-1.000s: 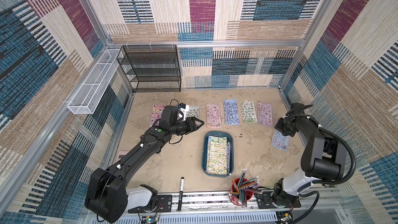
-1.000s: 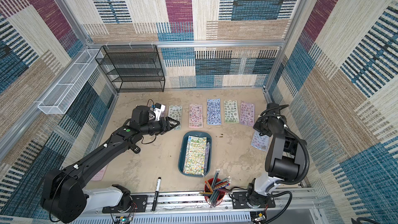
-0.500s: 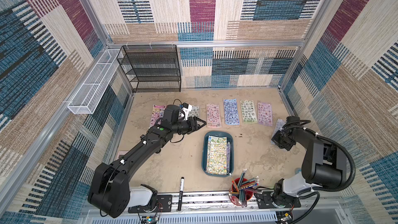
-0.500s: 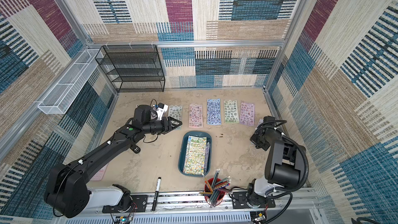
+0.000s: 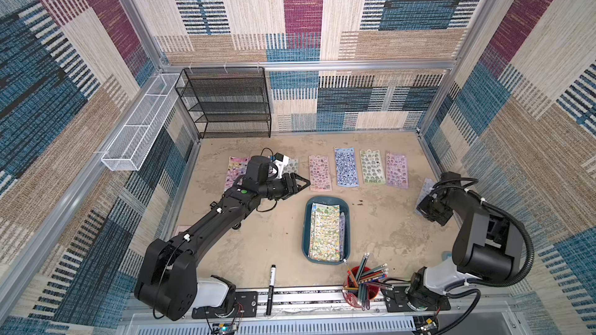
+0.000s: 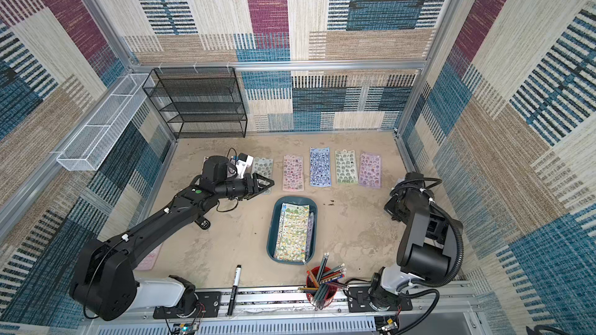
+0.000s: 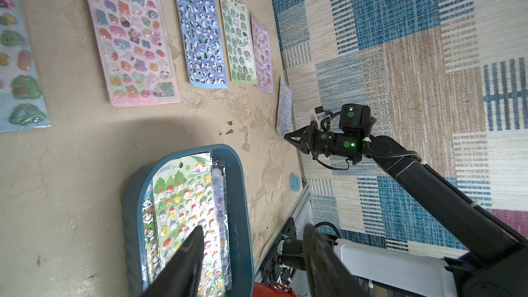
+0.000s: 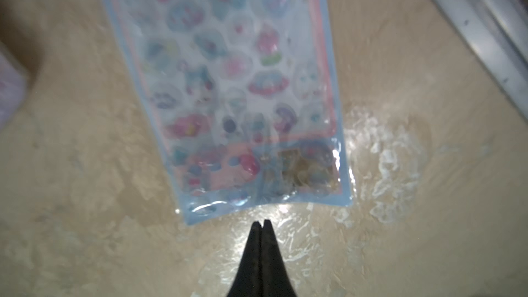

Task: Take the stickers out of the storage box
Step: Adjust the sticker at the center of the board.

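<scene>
The storage box (image 5: 306, 236) (image 6: 271, 236) (image 7: 240, 195), a dark teal tub, sits mid-table. Stickers lie stacked inside, a green multicolour sheet (image 5: 325, 233) (image 7: 185, 204) on top. More stickers lie in a row behind it: pink (image 5: 320, 173), blue (image 5: 346, 166), green (image 5: 372, 167) and lilac (image 5: 396, 169). My left gripper (image 5: 304, 183) (image 7: 254, 231) hovers open and empty behind the box's far left corner. My right gripper (image 8: 260, 221) (image 7: 286, 136) is shut on nothing, low at the near end of a pale blue sheet (image 8: 228, 81) (image 5: 426, 188).
A black mesh rack (image 5: 229, 104) stands at the back left, with a white wire basket (image 5: 138, 127) on the left wall. A red cup of pencils (image 5: 361, 285) and a black marker (image 5: 271, 288) are at the front edge. Another multicolour sheet (image 5: 235, 169) lies under my left arm.
My right gripper, shut throughout, dropped and drew back from the far part of the pale blue sheet to its near end; the sheet now shows farther back. The left arm barely moved.
</scene>
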Controlling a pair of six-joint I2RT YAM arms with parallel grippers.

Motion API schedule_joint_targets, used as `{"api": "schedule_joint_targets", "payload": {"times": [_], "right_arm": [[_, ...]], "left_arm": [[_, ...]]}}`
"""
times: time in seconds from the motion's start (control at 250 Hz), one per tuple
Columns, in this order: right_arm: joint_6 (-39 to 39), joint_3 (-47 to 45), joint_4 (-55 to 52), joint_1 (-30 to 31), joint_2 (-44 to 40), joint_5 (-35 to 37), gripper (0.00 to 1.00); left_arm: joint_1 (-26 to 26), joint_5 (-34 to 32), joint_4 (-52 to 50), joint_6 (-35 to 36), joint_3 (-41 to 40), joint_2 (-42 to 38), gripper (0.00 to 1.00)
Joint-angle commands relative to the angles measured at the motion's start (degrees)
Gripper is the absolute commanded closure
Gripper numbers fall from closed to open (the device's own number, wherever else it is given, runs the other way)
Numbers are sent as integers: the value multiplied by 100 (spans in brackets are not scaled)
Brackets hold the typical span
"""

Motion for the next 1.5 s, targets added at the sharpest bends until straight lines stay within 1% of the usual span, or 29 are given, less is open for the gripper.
{"api": "schedule_joint_targets", "payload": {"times": [0.0, 0.032, 0.056, 0.08, 0.108, 0.112, 0.116, 0.132, 0.152, 0.184, 0.208, 0.26, 0.384, 0.552, 0.668, 0.764, 0.896, 1.056, 1.148, 1.264, 1.348, 1.4, 1.496], "right_arm": [[-12, 447, -103, -4, 117, -65, 100], [-2, 560, -87, 2, 205, -125, 98], [10, 641, -89, -2, 286, -153, 93], [24, 714, -98, -2, 368, -163, 83], [50, 777, -100, -2, 470, -147, 67], [55, 793, -94, 2, 493, -144, 62], [55, 793, -94, 2, 493, -144, 62], [70, 821, -73, -5, 545, -123, 56], [87, 847, -49, 0, 602, -109, 49], [90, 887, 9, 0, 708, -81, 43], [71, 924, 52, -3, 791, -48, 40], [-13, 1024, 123, 1, 1026, -5, 37], [-282, 1284, 268, 4, 1549, 39, 38], [-536, 1669, 202, 3, 2004, 571, 36], [-559, 1964, 131, 26, 2176, 692, 38], [-672, 2211, 54, 105, 2220, 1037, 37], [-863, 2413, -45, 251, 2476, 1108, 38], [-923, 2237, -72, 698, 2744, 1288, 47], [-838, 1927, 8, 815, 2712, 1169, 52], [-789, 1318, 237, 919, 2335, 1057, 60], [-762, 853, 408, 925, 1957, 913, 71], [-712, 590, 466, 927, 1704, 814, 79], [-577, 56, 600, 933, 1199, 456, 86]], "left_arm": [[3, 30, 43, -14, 36, -80, 43], [-3, -12, -55, 30, 77, -106, 43], [-3, -53, -140, 71, 117, -123, 44], [-3, -88, -225, 116, 162, -144, 43], [-1, -120, -314, 155, 204, -159, 43], [-2, -120, -325, 171, 208, -162, 43], [-3, -128, -340, 171, 214, -167, 43], [-2, -151, -386, 197, 235, -179, 43], [-3, -176, -441, 223, 269, -190, 43], [-1, -213, -521, 268, 307, -212, 44], [-3, -246, -574, 286, 324, -225, 43], [2, -295, -656, 316, 353, -243, 44], [2, -333, -797, 326, 412, -186, 43], [-16, -334, -847, 254, 485, -72, 44], [-45, -374, -759, 178, 416, -59, 44], [-66, -403, -754, 185, 382, -52, 44], [-66, -395, -679, 194, 344, -12, 44], [-64, -332, -777, 326, 469, 100, 45], [-57, -308, -716, 348, 480, 100, 45], [-60, -280, -603, 326, 416, 82, 45], [-63, -215, -556, 315, 405, 107, 45], [-65, -167, -508, 302, 404, 136, 45], [-62, -79, -360, 216, 343, 159, 45]]}}
